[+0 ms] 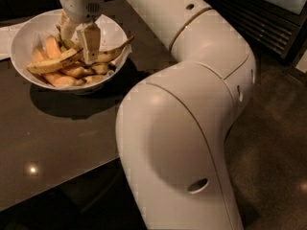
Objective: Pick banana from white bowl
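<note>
The white bowl (21,38) stands on the dark table at the upper left, filled with several bananas. The banana (50,65), long, pale yellow and brown-speckled, lies across the top of the pile, pointing left to right. My gripper (77,49) hangs straight down into the bowl from above. Its fingers (89,42) are apart and stand on either side of the banana's right end, low among the fruit. Whether they touch it I cannot tell.
Smooth orange-tinted bananas (61,79) lie under and beside it, and a curved one with a long stem (114,51) points over the right rim. A white sheet (5,35) lies left of the bowl. My bulky arm (177,128) overhangs the table (57,128) edge.
</note>
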Available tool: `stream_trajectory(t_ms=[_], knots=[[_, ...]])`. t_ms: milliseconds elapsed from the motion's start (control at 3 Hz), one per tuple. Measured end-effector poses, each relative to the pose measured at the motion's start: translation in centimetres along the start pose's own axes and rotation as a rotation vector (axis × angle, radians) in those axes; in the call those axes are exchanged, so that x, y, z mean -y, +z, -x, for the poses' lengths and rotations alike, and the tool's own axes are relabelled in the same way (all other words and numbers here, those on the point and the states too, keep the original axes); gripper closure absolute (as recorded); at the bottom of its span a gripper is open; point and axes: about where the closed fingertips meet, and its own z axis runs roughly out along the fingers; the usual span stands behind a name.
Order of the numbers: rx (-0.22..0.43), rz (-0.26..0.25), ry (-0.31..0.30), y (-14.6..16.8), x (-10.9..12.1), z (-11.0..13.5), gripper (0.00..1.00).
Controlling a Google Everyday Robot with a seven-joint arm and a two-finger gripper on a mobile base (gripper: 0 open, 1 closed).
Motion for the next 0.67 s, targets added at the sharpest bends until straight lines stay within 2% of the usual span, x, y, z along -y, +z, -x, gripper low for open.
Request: stream_trajectory(t_ms=[667], knots=[[-0.002,0.026,-0.005,0.94,-0.07,0.08,0.34]])
